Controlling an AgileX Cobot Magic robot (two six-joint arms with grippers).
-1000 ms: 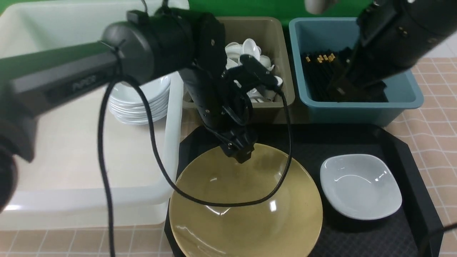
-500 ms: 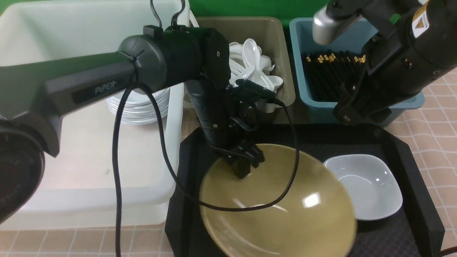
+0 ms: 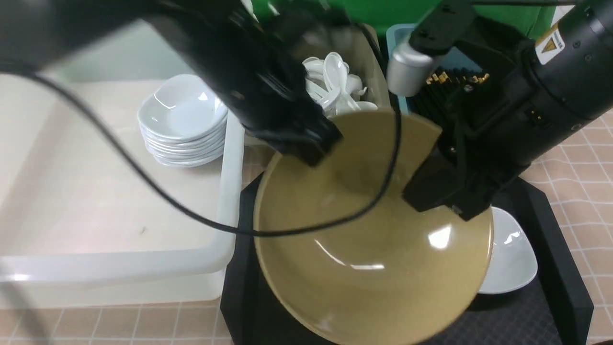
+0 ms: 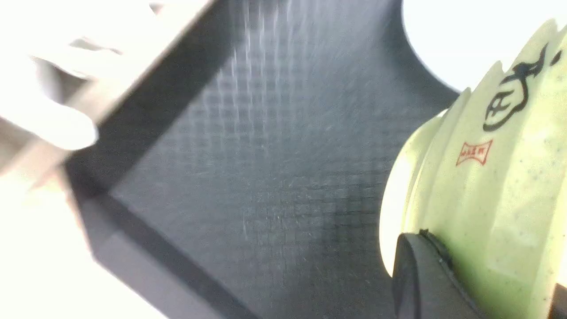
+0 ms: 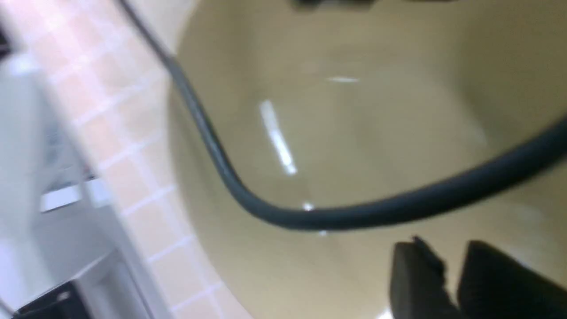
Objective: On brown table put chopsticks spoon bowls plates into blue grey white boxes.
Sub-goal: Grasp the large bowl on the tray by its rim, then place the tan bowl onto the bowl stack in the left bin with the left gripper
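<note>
**Front view.** On the left, a large translucent white plastic tub (image 3: 230, 182) holds one stack of small glossy white rounded-square dishes (image 3: 184, 117) in its far right corner. Behind the middle, an olive-grey plastic bin (image 3: 366, 67) holds a jumbled heap of glossy white ceramic soup spoons (image 3: 335, 79). Just to its right, a teal-blue plastic bin (image 3: 393, 32) holds thin black chopsticks (image 3: 455, 77). They lie far to near with their gold bands at the far end, and the right arm hides most of them.

Over a black textured tray (image 3: 560, 268) at the front, the wide glossy olive-yellow bowl (image 3: 373, 239) is tilted. Its mouth faces the camera and its far rim stands high in front of the grey bin. A single white dish (image 3: 515, 263) lies on the tray at the right, partly under the bowl's edge.

The left gripper (image 3: 313, 146) is clamped on the bowl's far-left rim, and the right gripper (image 3: 445, 199) sits at its right rim. The brown table (image 3: 574, 158) wears a pinkish-tan cloth with thin white grid lines, and a green backdrop (image 3: 373, 9) stands behind.

**Left wrist view.** One dark finger (image 4: 421, 274) presses the bowl's ridged outer wall (image 4: 487, 177), which carries a black mark and a red stamp. The tray's mesh floor (image 4: 266, 177) lies beyond.

**Right wrist view.** The bowl's inside (image 5: 354, 133) fills the blurred picture, and a black cable (image 5: 354, 217) crosses it. The right gripper's (image 5: 447, 248) two fingers (image 5: 416, 279) stand close together with a thin gap. Whether the rim is between them cannot be told.
</note>
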